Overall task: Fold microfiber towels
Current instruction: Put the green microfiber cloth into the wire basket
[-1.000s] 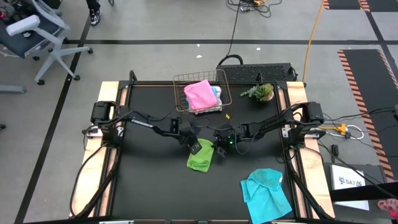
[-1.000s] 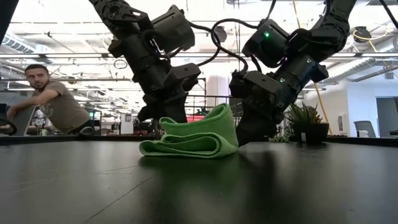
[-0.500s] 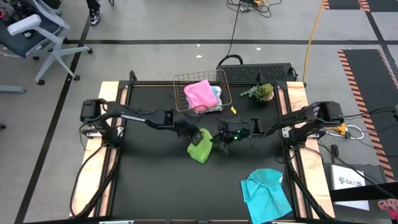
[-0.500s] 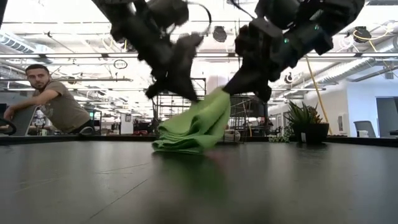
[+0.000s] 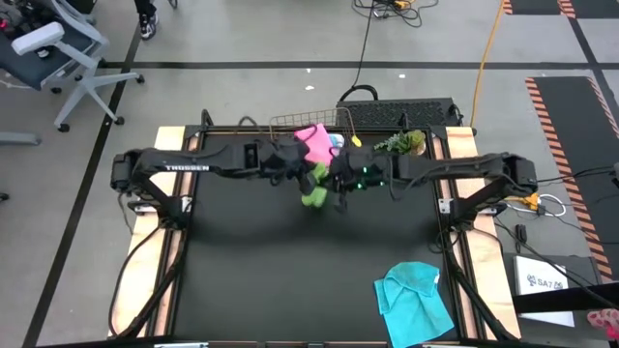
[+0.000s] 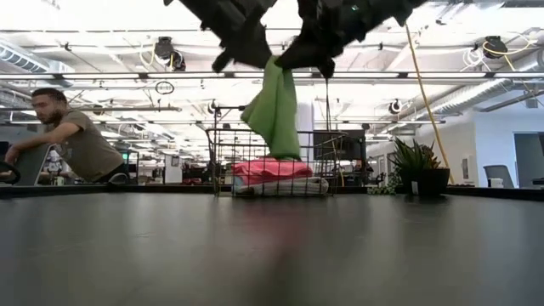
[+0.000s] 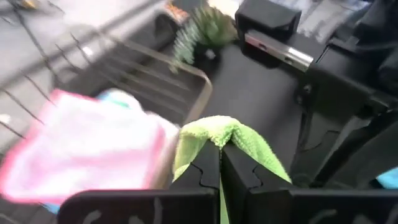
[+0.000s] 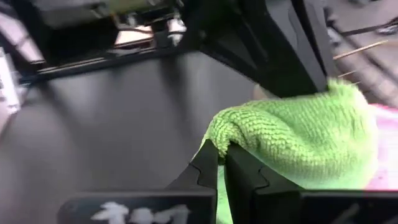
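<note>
Above the table now, green towel (image 6: 274,110), formerly down flat.

Lime green towel (image 6: 275,115) folded, hanging midair; pink towel (image 5: 311,142) in basket (image 6: 223,161).

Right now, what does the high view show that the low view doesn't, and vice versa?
Only the high view: the cyan towel lying crumpled at the table's near right, and both arms reaching in from the two sides.

Only the low view: the green towel hangs clear above the table, and a person sits in the room behind.

Both: left gripper and right gripper shut on the green towel just in front of the wire basket, which holds the pink towel; the plant stands beside the basket.
</note>
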### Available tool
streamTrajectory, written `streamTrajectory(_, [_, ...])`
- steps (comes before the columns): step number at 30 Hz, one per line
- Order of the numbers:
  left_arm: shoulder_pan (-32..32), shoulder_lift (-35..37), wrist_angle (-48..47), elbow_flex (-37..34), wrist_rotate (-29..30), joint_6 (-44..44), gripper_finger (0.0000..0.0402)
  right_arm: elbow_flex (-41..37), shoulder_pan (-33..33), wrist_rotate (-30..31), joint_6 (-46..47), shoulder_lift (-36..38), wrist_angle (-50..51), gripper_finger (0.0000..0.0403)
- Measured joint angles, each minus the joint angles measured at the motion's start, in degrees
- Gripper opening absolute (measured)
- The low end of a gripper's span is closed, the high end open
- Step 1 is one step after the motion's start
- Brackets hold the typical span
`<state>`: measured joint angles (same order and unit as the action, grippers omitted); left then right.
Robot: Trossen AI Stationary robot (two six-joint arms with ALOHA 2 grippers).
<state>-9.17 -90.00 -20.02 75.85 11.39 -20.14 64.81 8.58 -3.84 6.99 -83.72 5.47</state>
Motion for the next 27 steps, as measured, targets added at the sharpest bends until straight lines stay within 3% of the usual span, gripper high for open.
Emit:
streamTrajectory(5, [-2.33,0.00,-8.37,8.87,4.83,7.00,0.0000,5.28,4.37,0.46,-4.76,0.02,2.92,0.0000])
streamTrajectory(11, [-7.23,0.07,-16.33,15.36,7.35,10.47,0.0000,7.76,10.41,-4.11,-5.10,0.00,2.45,0.0000])
streamTrajectory(20, [-12.66,0.04,-20.90,16.09,6.26,11.08,0.0000,7.88,13.28,-10.92,-1.57,-7.05,-8.42,0.0000])
streamTrajectory(27, [-16.05,-0.02,-24.90,16.04,5.86,11.49,0.0000,7.90,14.18,-11.07,1.10,-14.84,-17.65,0.0000])
